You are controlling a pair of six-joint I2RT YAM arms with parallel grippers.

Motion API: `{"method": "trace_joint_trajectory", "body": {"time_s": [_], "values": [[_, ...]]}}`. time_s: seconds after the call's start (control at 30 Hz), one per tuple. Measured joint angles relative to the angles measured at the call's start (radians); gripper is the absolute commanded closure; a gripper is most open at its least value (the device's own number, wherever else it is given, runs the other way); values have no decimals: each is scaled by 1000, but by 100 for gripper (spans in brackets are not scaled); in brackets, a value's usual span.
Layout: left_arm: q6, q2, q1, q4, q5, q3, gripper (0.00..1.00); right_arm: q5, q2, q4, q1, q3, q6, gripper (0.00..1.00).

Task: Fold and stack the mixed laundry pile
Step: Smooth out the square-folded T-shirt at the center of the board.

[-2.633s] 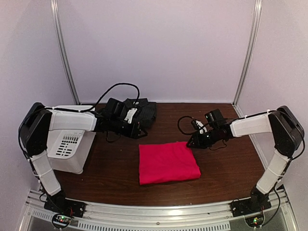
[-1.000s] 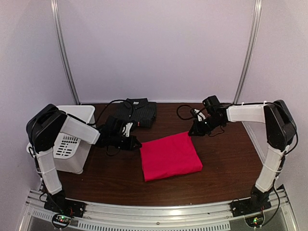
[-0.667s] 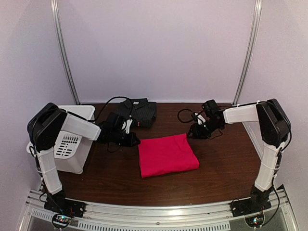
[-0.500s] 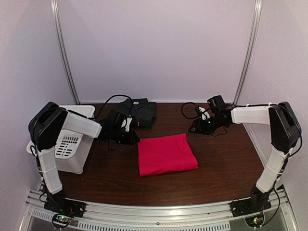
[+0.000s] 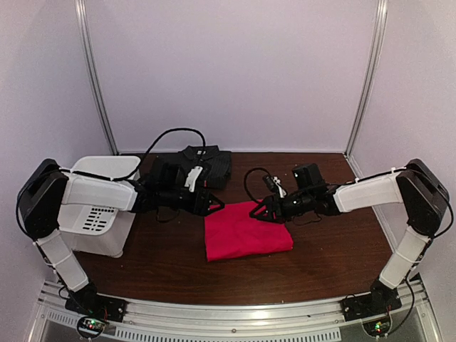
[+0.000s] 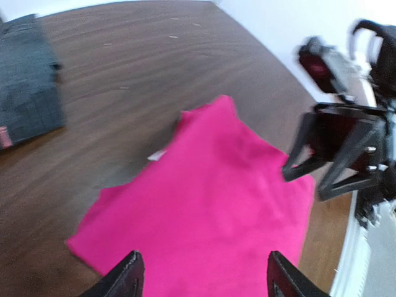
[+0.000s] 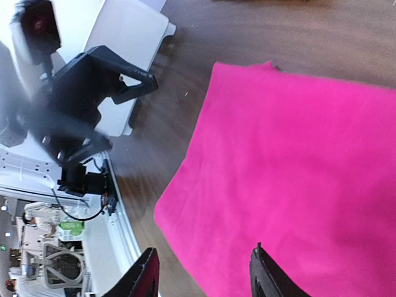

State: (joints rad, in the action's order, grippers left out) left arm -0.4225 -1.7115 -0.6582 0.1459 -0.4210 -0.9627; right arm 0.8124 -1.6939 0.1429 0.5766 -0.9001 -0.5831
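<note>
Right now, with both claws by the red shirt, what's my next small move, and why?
Probably lower both and close on the far corners of the red T-shirt. The left claw and right claw hover open and empty over its far edge. It lies folded, apart from the folded dark shirt behind, so stacking it there looks next.

Both arms extended low and inward, left gripper (image 5: 214, 205) and right gripper (image 5: 262, 214) pointing at each other near tip to tip, fingers of each parted, nothing held between.

Bin (image 5: 107, 235) left — open tabletop (image 5: 335, 246) right
</note>
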Motion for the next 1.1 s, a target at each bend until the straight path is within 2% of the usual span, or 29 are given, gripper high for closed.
{"method": "trace_joint_trajectory", "body": {"time_s": [0.13, 0.23, 0.4, 0.53, 0.6, 0.7, 0.77, 0.87, 0.97, 1.1], "values": [[-61, 2, -131, 154, -117, 91, 31, 50, 0, 122, 48, 94, -100, 48], [-124, -56, -188, 241, -169, 144, 32, 72, -17, 215, 44, 151, -151, 49], [-201, -199, -158, 366, -190, 192, 32, 93, -129, 414, 14, 278, -226, 50], [-224, -199, -114, 433, -175, 224, 32, 132, -139, 549, -37, 354, -245, 51], [-208, -181, -101, 422, -161, 233, 31, 141, -126, 578, -56, 380, -259, 51], [-158, -127, -96, 339, -121, 238, 30, 134, -58, 517, -67, 388, -254, 50], [-114, -80, -93, 264, -95, 230, 27, 124, 12, 429, -74, 357, -232, 50], [-53, -41, -91, 168, -60, 172, 27, 103, 52, 331, -93, 219, -179, 51], [-21, -55, -88, 126, -35, 64, 27, 93, -9, 309, -114, 62, -145, 52], [-17, -163, -70, 152, -37, -93, 27, 94, -158, 310, -132, -81, -127, 55]]}}
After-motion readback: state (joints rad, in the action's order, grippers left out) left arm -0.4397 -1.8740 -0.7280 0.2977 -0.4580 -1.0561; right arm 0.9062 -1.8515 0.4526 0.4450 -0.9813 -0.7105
